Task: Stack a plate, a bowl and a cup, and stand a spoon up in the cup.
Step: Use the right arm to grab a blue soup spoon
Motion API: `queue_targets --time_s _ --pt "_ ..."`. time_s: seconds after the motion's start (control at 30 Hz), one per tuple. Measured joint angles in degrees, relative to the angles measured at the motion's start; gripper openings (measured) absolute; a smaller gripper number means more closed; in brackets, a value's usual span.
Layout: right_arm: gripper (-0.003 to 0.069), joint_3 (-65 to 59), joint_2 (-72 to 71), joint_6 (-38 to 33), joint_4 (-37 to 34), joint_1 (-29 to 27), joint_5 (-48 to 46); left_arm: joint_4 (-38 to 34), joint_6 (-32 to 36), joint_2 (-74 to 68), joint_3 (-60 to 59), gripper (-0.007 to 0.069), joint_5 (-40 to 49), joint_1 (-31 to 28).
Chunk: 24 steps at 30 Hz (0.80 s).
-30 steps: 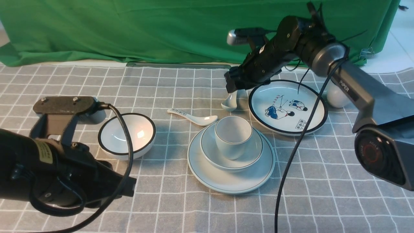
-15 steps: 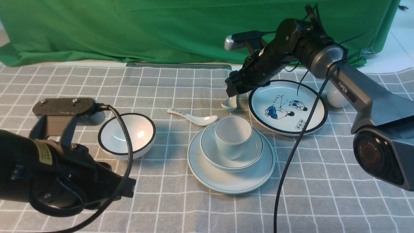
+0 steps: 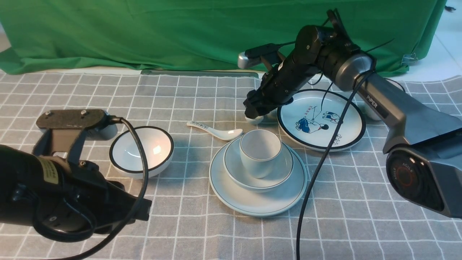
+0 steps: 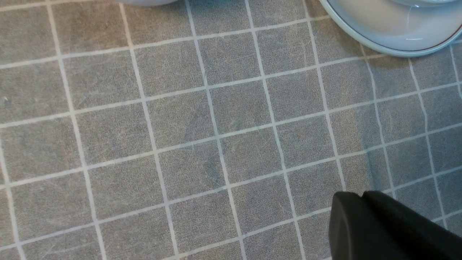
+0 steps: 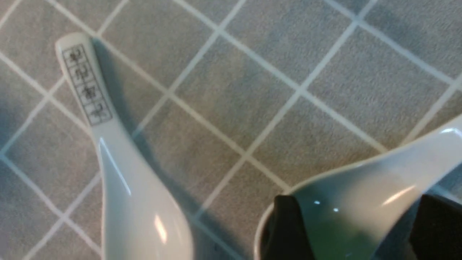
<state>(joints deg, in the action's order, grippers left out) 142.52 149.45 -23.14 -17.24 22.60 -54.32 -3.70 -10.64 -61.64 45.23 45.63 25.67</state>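
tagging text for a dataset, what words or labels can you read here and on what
"PIPER": on the right arm, grey link.
"AGILE...": only partly legible, on the red ring of that arm's near joint.
On the marked spoon: four boxed characters on the handle, too blurred to read.
On the picture plate: small print, too small to read.
On the left arm: a yellow label, too blurred to read.

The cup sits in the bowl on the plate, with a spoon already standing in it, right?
No. The cup sits in the bowl on the plate, but the front view shows it empty; the spoon lies on the cloth.
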Motion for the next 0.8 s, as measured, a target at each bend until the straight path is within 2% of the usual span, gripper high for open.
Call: queue_targets --time_s 0.47,0.6,0.8 --pt "0.0481 0.1 0.0 2.4 0.0 0.9 -7.4 0.0 0.0 0.0 0.0 0.0008 0.1 0.0" --pt "0.0481 0.1 -0.2 4.5 0.0 0.9 -6.3 0.4 0.0 0.0 0.0 0.0008 0.1 0.0" --pt "0.0481 0.1 -1.2 6.3 0.1 0.9 1.1 0.9 -0.1 0.0 0.0 0.0008 0.1 0.0"
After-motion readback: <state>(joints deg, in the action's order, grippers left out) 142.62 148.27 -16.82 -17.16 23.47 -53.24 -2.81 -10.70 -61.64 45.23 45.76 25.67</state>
